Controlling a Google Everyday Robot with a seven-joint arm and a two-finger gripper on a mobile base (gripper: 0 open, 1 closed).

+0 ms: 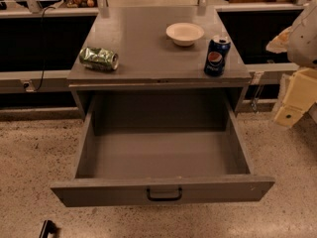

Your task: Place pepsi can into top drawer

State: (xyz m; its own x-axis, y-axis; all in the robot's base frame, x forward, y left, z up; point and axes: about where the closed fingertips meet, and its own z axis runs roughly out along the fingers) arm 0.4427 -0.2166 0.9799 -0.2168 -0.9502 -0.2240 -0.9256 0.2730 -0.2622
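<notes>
The small dark blue pepsi can stands upright on the flat grey cabinet top, just above the right side of the wide grey top drawer, which is pulled out. The cream gripper hangs to the right of the drawer, well apart from the can. The claw is apart.

This looks like a lab or office workroom: speckled hard floor, a plain grey metal table with its top drawer open, a dangling cable far left, and the robot's cream pincer at the right edge.
</notes>
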